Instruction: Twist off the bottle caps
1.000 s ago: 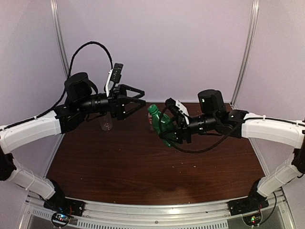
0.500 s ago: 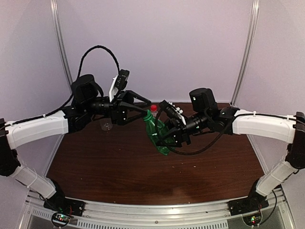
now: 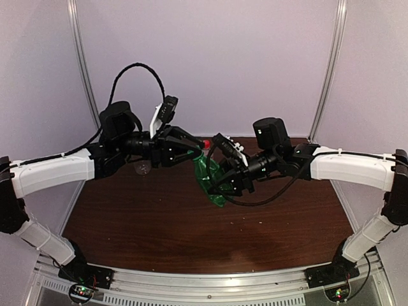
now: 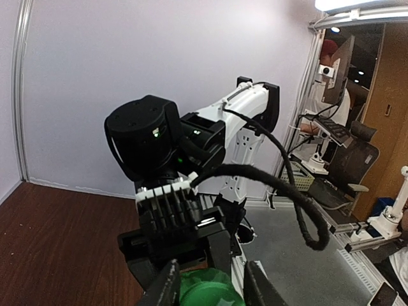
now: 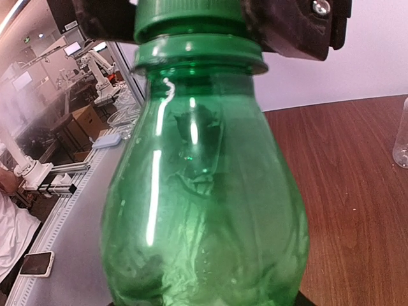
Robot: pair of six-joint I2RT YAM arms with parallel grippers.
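Note:
A green bottle [image 3: 205, 175] hangs tilted above the table, neck toward the left, with my right gripper [image 3: 224, 183] shut round its body. In the right wrist view the green bottle [image 5: 204, 191] fills the frame. Its green cap [image 5: 186, 16] sits between black fingers [image 5: 290, 29] of my left gripper [image 3: 196, 148], which is shut on it. From the left wrist, the green cap [image 4: 207, 292] shows between the two fingertips of the left gripper [image 4: 210, 288]. A red cap [image 3: 205, 144] peeks out just behind; its bottle is hidden.
A clear bottle [image 3: 143, 167] stands on the brown table [image 3: 191, 229] at the back left, partly behind my left arm; it also shows at the right edge as the clear bottle [image 5: 401, 131]. White walls and metal posts [image 3: 81, 57] bound the table.
My left gripper has moved right to the bottle's neck and closed from wide open onto the green cap. My right arm raised and tilted the bottle toward it, then held still.

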